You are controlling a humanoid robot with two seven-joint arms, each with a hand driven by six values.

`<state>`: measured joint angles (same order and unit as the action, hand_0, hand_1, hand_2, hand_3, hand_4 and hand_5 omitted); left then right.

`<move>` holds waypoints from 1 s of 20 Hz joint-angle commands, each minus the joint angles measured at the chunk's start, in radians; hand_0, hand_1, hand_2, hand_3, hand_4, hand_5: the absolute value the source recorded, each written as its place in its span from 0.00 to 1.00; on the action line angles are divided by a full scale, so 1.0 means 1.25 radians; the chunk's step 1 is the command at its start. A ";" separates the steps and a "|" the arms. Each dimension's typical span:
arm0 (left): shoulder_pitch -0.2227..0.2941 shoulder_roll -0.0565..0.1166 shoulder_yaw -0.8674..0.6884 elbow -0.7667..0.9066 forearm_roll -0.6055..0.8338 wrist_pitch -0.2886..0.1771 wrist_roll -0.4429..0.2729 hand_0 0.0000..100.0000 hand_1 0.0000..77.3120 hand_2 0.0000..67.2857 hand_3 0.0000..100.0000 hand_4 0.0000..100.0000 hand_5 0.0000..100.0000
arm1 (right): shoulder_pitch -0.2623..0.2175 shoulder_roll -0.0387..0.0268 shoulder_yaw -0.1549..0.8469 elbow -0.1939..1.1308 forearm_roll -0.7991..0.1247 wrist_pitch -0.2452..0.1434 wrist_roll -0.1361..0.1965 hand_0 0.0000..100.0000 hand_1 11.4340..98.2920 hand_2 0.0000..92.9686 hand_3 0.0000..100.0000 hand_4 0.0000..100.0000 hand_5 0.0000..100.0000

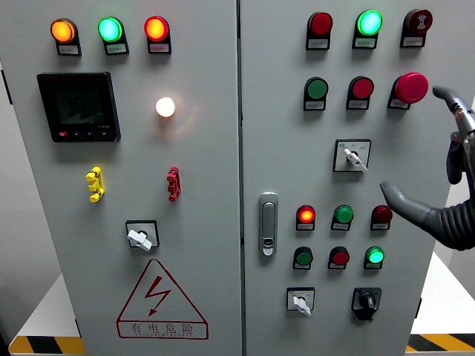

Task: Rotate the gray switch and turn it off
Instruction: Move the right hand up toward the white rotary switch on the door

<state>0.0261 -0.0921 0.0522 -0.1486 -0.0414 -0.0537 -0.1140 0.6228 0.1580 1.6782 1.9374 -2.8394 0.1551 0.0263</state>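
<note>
- The gray switch (355, 156) sits right of centre in the frame, on the cabinet's right door (326, 311).
- Its pale lever runs diagonally, its tip pointing lower right.
- It is a small knob on a square black-rimmed plate.
- The right hand (438, 178) hovers at the right edge, fingers spread, grasping nothing.
</note>
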 commanded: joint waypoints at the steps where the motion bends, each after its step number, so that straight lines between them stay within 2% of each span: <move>1: 0.000 0.000 0.000 0.000 0.000 0.000 0.000 0.00 0.00 0.15 0.21 0.12 0.12 | -0.002 0.0000 0.000 0.000 0.000 0.000 0.000 0.00 0.52 0.21 0.99 0.88 1.00; 6: 0.000 0.000 0.000 0.000 0.000 0.000 -0.001 0.00 0.00 0.15 0.21 0.12 0.12 | -0.005 0.0000 0.000 -0.005 0.000 -0.001 -0.003 0.00 0.52 0.21 0.99 0.88 1.00; 11: 0.000 0.000 0.000 0.000 0.000 0.000 -0.001 0.00 0.00 0.15 0.21 0.12 0.12 | -0.005 0.0000 0.000 -0.027 0.015 -0.005 -0.026 0.02 0.50 0.24 0.99 0.88 1.00; 13: 0.000 0.000 0.000 0.000 0.000 0.000 0.000 0.00 0.00 0.15 0.21 0.12 0.12 | -0.005 0.0000 0.000 -0.038 0.023 -0.005 -0.049 0.02 0.49 0.25 0.99 0.88 1.00; 16: 0.000 0.000 0.000 0.000 0.000 0.000 0.000 0.00 0.00 0.15 0.21 0.12 0.12 | -0.004 0.0000 -0.010 -0.058 0.081 -0.014 -0.109 0.02 0.47 0.27 0.98 0.88 1.00; 17: 0.000 0.000 0.000 0.000 0.000 0.000 -0.001 0.00 0.00 0.15 0.21 0.12 0.12 | -0.004 0.0000 -0.011 -0.063 0.087 -0.017 -0.119 0.02 0.47 0.29 0.98 0.87 1.00; 18: 0.000 0.000 0.000 0.000 0.000 0.000 0.000 0.00 0.00 0.15 0.21 0.12 0.12 | -0.004 -0.0012 -0.012 -0.066 0.088 -0.016 -0.120 0.02 0.47 0.29 0.98 0.87 1.00; 20: 0.000 0.000 0.000 0.000 0.000 0.000 0.000 0.00 0.00 0.15 0.21 0.12 0.12 | -0.002 0.0000 -0.015 -0.072 0.090 -0.017 -0.120 0.01 0.47 0.31 0.97 0.87 1.00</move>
<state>0.0261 -0.0920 0.0522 -0.1487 -0.0414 -0.0537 -0.1139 0.6190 0.1579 1.6629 1.8541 -2.7306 0.1351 -0.1208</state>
